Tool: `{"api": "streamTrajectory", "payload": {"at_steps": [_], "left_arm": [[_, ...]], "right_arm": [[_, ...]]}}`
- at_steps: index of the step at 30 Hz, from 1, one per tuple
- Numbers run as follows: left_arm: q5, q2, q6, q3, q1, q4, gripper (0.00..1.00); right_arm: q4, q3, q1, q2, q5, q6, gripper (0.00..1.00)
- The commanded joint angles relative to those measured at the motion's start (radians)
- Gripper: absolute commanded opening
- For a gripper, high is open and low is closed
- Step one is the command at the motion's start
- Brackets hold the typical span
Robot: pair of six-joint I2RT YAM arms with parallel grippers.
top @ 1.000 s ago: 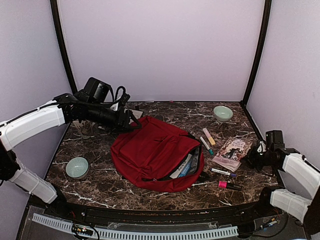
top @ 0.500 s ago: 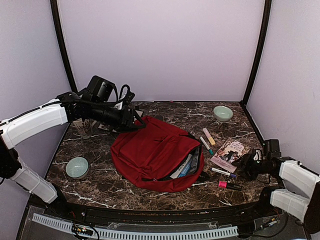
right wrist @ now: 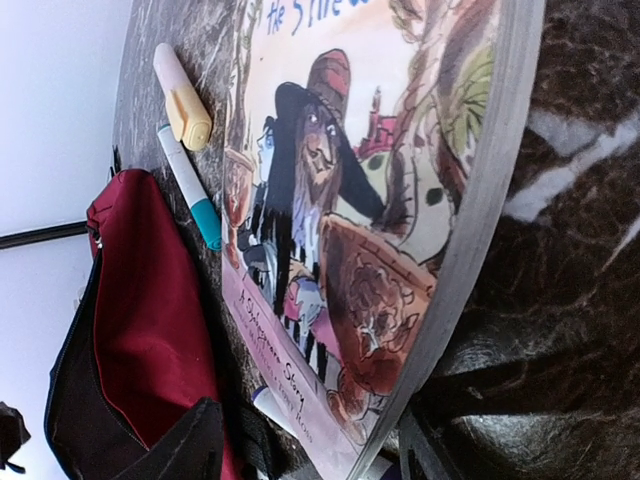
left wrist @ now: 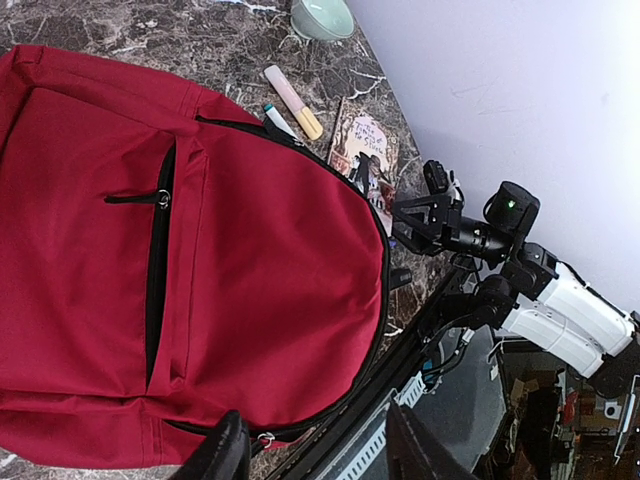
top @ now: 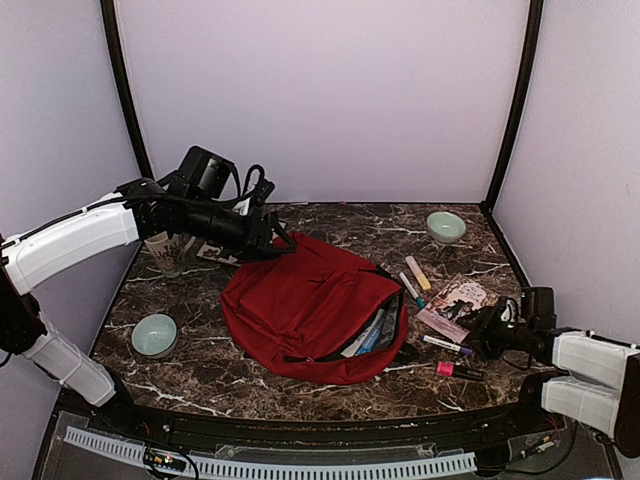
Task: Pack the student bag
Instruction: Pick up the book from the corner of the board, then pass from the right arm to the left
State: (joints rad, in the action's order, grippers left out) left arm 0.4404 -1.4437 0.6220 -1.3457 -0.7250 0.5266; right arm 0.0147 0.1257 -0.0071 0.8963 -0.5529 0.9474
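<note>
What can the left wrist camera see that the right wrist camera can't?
Only the left wrist view shows the front of the student bag with its zip pocket, plus a green bowl and the right arm. Only the right wrist view shows the book close enough to make out the hatted figure on its cover. Both show the bag, the book, a yellow marker and a teal-tipped pen.

One backpack (top: 300,300), two bowls (top: 154,334) (top: 445,226), two books (top: 460,300), four markers (top: 418,272) (top: 412,290) (top: 447,345) (top: 458,371), one cup (top: 165,252)
</note>
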Motion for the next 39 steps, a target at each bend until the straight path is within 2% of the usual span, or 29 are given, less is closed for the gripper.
{"api": "streamTrajectory", "payload": {"at_steps": [1,5,8,11,16,24,31,35,39], "left_arm": [[-0.002,-0.010,-0.013,-0.043,-0.004,0.029,0.49],[-0.002,-0.012,-0.011,-0.047,-0.004,0.031,0.48],[-0.007,-0.010,-0.015,-0.050,-0.005,0.037,0.48],[-0.014,-0.009,-0.018,-0.053,-0.004,0.038,0.48],[-0.024,-0.006,-0.018,-0.049,-0.005,0.035,0.48],[-0.006,0.004,-0.022,-0.052,-0.004,0.005,0.48],[0.063,-0.028,-0.039,-0.102,-0.009,-0.017,0.48],[0.098,-0.061,-0.049,-0.129,-0.019,-0.029,0.48],[0.140,-0.101,-0.037,-0.169,-0.026,-0.047,0.49]], "right_arm": [[0.025,-0.063,0.020,0.023,0.104,0.061,0.52],[-0.027,-0.068,0.027,0.093,0.164,0.091,0.35],[-0.095,-0.058,0.040,0.177,0.168,0.112,0.14],[-0.127,-0.037,0.048,0.245,0.156,0.099,0.00],[-0.119,0.029,0.050,0.252,0.093,0.036,0.00],[0.158,0.282,0.050,0.066,0.070,-0.086,0.00],[0.273,0.435,0.052,0.000,0.006,-0.091,0.00],[0.305,0.500,0.054,-0.038,-0.051,-0.076,0.00],[0.239,0.543,0.072,-0.069,-0.170,-0.045,0.00]]}}
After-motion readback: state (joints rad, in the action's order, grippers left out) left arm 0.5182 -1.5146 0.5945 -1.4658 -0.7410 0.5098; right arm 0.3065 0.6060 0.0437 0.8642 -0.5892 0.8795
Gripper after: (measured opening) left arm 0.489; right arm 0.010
